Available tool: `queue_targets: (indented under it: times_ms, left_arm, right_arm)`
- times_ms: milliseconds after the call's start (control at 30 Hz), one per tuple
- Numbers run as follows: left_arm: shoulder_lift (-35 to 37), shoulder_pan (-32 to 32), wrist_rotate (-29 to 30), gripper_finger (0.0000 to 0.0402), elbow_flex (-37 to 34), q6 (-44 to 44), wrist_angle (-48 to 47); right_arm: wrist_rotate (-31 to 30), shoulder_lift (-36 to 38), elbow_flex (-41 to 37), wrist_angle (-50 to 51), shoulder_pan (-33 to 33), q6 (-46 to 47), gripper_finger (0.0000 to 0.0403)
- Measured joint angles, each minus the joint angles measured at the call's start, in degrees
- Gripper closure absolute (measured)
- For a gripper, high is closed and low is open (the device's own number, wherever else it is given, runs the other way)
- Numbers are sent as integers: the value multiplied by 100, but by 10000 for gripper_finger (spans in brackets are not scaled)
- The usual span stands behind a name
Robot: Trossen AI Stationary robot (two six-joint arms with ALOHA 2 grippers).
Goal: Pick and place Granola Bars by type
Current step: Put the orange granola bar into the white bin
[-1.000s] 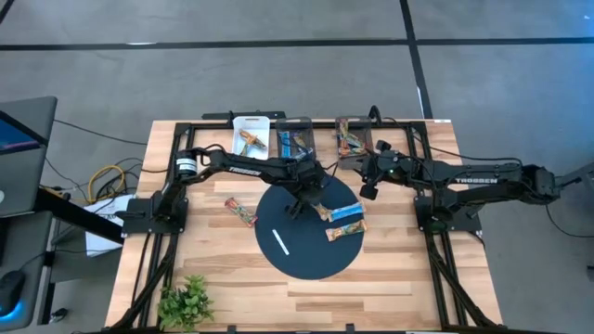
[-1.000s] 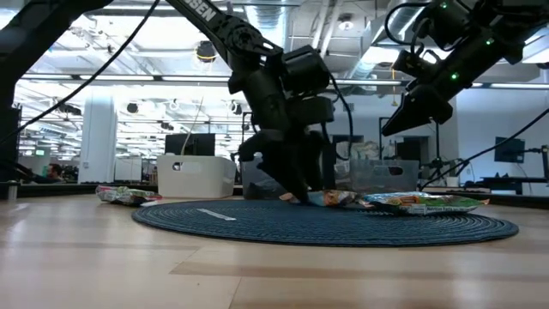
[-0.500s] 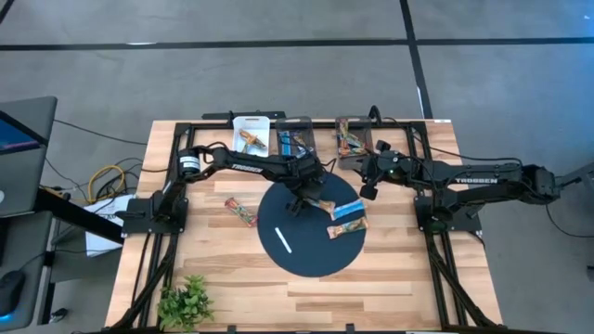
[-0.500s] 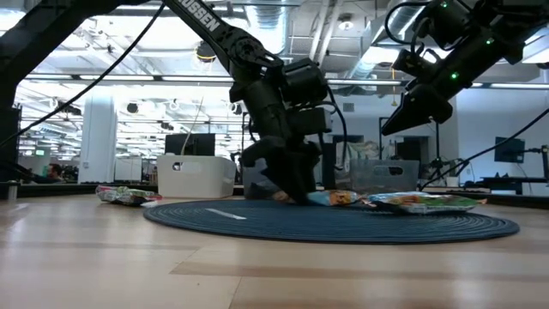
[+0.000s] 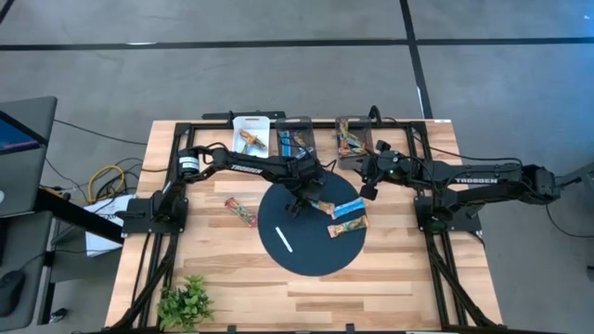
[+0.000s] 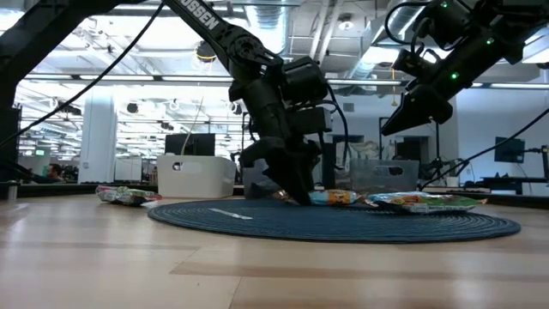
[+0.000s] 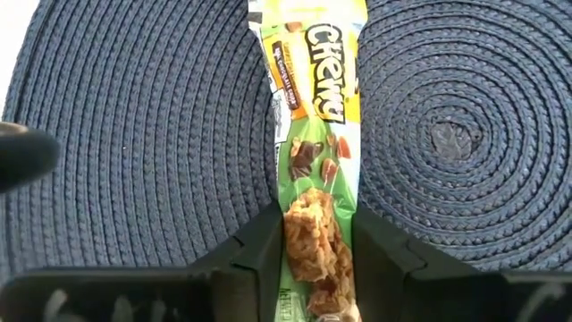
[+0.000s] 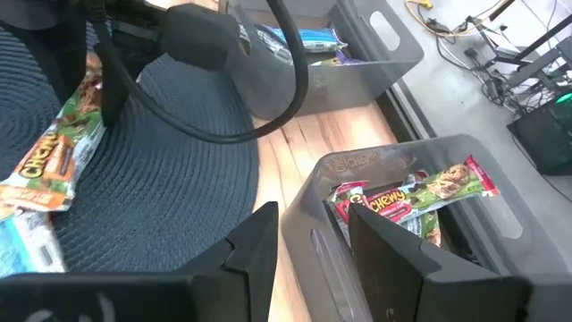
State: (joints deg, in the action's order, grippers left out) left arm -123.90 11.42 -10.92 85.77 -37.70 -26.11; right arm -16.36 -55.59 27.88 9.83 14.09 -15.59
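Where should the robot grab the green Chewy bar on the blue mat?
Probably across its narrow width near one end, coming straight down from above. The green Chewy bar lies flat on the round mat, long and thin, so only its long edges give grip. The left hand already straddles that end.

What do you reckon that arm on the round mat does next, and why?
Probably it lifts straight up. The left gripper has its fingers closed against both sides of a green Chewy bar that lies on the dark mat, so raising it clear seems the natural next move.
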Motion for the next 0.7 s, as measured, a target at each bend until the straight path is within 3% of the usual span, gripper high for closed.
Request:
queue_targets:
  times_ms: [300,700]
  left_arm:
    - [287,-204,775,304,-27,-52,-81]
    - [514,-343,716,304,-16,-16,-585]
  right_arm:
    - [-1,0,0,10,-2,1,272]
    - [0,0,0,42,-2,9,272]
